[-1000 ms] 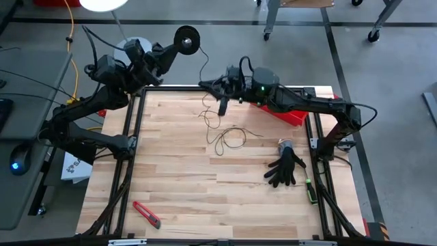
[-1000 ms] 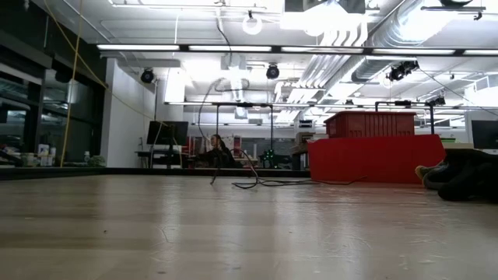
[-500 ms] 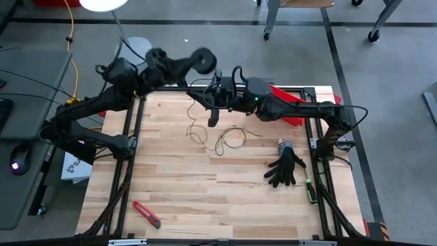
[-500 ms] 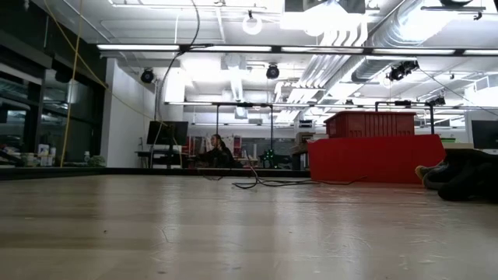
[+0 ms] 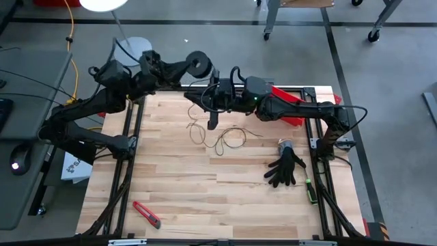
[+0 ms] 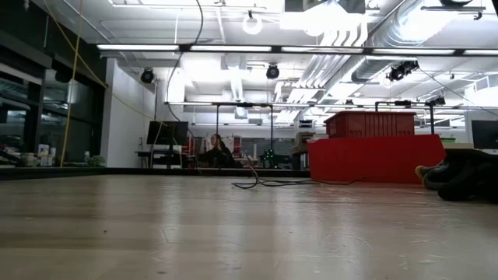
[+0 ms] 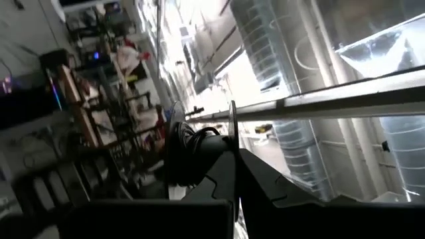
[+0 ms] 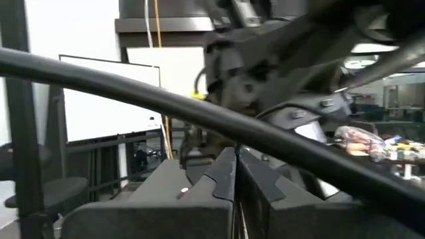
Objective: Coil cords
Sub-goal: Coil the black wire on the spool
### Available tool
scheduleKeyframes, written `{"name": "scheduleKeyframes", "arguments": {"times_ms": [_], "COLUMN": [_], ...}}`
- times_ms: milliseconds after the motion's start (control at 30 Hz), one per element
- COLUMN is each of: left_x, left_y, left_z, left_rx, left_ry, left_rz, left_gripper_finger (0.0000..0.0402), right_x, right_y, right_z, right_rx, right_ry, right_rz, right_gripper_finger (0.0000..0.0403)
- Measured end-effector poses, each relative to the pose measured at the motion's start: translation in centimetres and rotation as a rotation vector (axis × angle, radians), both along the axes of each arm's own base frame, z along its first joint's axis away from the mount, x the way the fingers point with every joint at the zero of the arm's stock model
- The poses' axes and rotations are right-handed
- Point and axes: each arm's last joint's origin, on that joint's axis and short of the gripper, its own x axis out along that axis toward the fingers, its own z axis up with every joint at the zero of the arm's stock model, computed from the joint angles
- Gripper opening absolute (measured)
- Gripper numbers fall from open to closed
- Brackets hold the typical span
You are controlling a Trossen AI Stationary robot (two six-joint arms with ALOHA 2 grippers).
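The small round black spool [image 5: 199, 65] hangs in the air beyond the table's far left corner, with my left gripper [image 5: 186, 68] shut on it. In the left wrist view dark cord is wound on the spool's core [image 7: 189, 154]. The thin dark cord [image 5: 229, 140] runs from the spool down past my right gripper [image 5: 212, 115], which is shut above the table's far edge. Its slack end lies in loose loops on the wood [image 6: 257, 184]. My left gripper pinches the spool's thin flange [image 7: 232, 123] at its rim between its two shut fingers [image 7: 222, 174]. The fingers point away from the arm and slightly upward. The spool is lifted clear, its flange edge-on to the wrist camera. My right gripper is shut on the cord a short way below the spool, but the fingers [image 8: 226, 176] hide the place of contact. Below the gripper the cord hangs slack [image 5: 193, 128] down to the loops on the table.
A red bin [image 5: 292, 115] stands at the far right edge. A black glove [image 5: 285, 169] and a small grey object [image 5: 285, 145] lie at the right. A red utility knife [image 5: 147, 214] lies near the front left. A yellow cable [image 5: 71, 34] hangs off the table.
My left gripper has rolled about its own axis, swinging the spool down and toward the right gripper. My right gripper has gone toward the table's left edge, staying shut. The hanging cord below it has shifted left, while the loops on the wood have stayed put.
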Motion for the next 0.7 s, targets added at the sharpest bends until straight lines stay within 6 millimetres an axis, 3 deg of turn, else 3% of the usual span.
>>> {"name": "scheduleKeyframes", "arguments": {"times_ms": [267, 433, 700], "left_x": [-0.2, -0.2, 0.1], "left_y": [0.2, 0.3, -0.7], "left_z": [-1.2, -0.9, -0.9], "left_rx": [-0.029, -0.068, -0.169], "left_ry": [0.151, 0.102, 0.073], "left_rz": [0.051, 0.045, -0.090], "left_gripper_finger": [0.0000, 0.0000, 0.0000], "right_x": [-0.1, 0.3, 1.0], "right_y": [1.3, 1.6, 0.5], "right_z": [0.6, 0.0, -0.7], "right_rx": [-0.009, -0.019, 0.005], "right_ry": [-0.062, -0.039, -0.062], "right_rz": [0.025, 0.012, -0.030], "right_gripper_finger": [0.0000, 0.0000, 0.0000]}}
